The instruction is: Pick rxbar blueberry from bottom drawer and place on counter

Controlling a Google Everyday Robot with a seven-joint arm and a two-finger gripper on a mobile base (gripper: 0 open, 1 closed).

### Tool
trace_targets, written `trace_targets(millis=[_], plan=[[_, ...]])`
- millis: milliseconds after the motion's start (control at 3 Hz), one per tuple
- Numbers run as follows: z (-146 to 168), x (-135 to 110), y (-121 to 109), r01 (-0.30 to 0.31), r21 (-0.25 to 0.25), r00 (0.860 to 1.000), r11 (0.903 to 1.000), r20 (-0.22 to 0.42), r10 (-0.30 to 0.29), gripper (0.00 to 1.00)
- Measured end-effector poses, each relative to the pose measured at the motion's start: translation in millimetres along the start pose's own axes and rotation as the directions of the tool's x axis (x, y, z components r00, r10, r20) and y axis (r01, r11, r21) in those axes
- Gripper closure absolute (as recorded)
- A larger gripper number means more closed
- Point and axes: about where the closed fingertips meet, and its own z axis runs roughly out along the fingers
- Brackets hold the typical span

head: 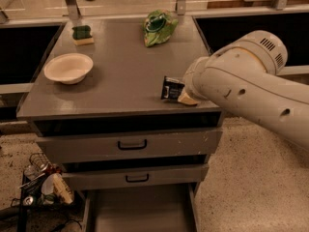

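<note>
Small flat dark-wrapped rxbar blueberry (172,88) on edge at matte grey counter (116,81) front-right, touching gripper (184,96). White arm (241,81) hides the grip, cannot tell. Deep grey bottom drawer (140,211) open. Likely left: release, withdraw.

With the gripper (183,97) at the front right of the counter (120,93), a white bowl (68,67) lies well left of it, a sponge (82,35) far back-left, a green chip bag (158,27) well beyond.

Counter (120,88), bowl (68,67), sponge (82,35), bag (158,27) (claw (182,95) at rxbar (171,88))
</note>
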Motion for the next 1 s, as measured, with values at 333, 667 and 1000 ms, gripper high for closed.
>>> trace_targets(millis=[333, 667, 1000], plan=[[6.2, 3.2, -5.9, -0.025, -0.012, 1.000, 0.9996, 0.007, 0.025, 1.00], [25.8, -1.0, -25.0, -0.049, -0.043, 0.998, 0.9979, 0.036, 0.051, 1.00], [25.8, -1.1, -24.9, -0.049, -0.043, 0.998, 0.9979, 0.036, 0.051, 1.00]])
